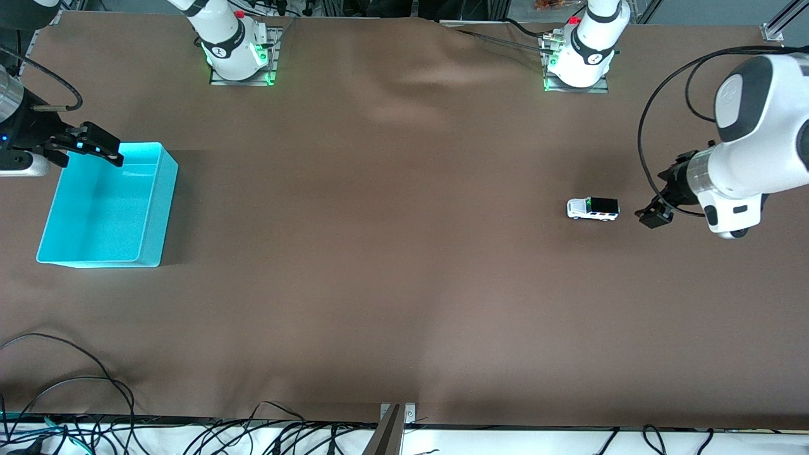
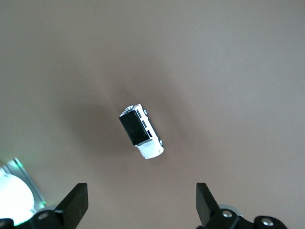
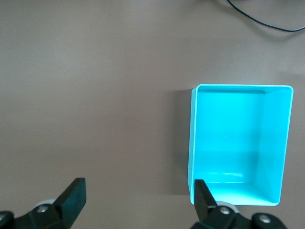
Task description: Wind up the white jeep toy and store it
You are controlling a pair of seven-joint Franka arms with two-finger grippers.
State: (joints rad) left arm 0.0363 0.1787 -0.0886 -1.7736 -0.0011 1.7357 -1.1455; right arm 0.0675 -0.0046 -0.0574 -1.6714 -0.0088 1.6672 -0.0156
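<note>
Front view, right of frame | white jeep toy (image 1: 593, 208) free | left gripper (image 1: 657, 212) spread beside it, right gripper (image 1: 88, 144) spread over cyan bin (image 1: 152, 253) | we risk nudging it: it rolls.

Left arm: reaches in at its own end of the table, wrist bent low.
Left gripper (image 1: 656, 213): hangs in the air, fingers (image 2: 76, 202) spread wide, holding nothing.
Right arm: stretched out at its own end.
Right gripper (image 1: 88, 144): aloft, fingers (image 3: 74, 194) parted wide, holding nothing.
</note>
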